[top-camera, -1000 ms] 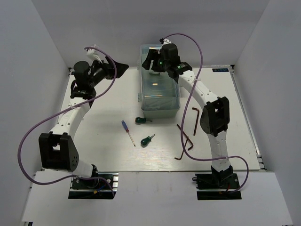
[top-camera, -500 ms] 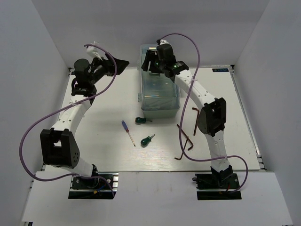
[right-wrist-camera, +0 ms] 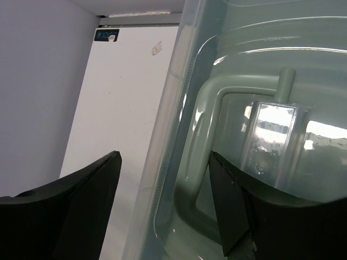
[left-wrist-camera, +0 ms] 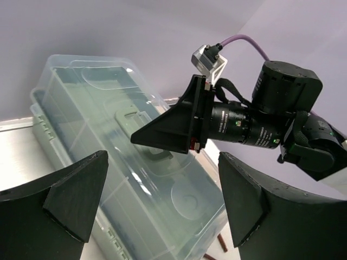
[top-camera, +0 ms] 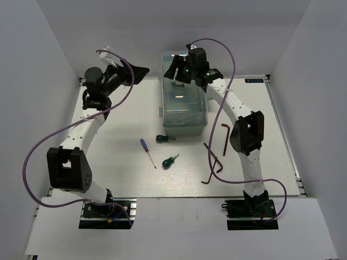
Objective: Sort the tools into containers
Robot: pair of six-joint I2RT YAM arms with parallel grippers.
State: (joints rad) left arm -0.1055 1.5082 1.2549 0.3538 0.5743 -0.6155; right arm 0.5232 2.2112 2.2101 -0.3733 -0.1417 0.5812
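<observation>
The right claw hangs with fingers spread over the far end of the toolbox, with the lid's handle just beneath its gap. The left claw, also spread wide and holding nothing, hovers with that box to its right. The blue-handled screwdriver, green-handled screwdrivers and hex keys lie on the table, well nearer the bases than either claw.

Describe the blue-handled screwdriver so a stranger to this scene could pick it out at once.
Find the big translucent-lidded mint-green toolbox at the far middle of the white table. Just off its near-left corner, on bare tabletop, lies a slim screwdriver with a blue handle. It is the only blue tool, and it is longer and thinner than the two stubby green-handled screwdrivers to its right.
</observation>
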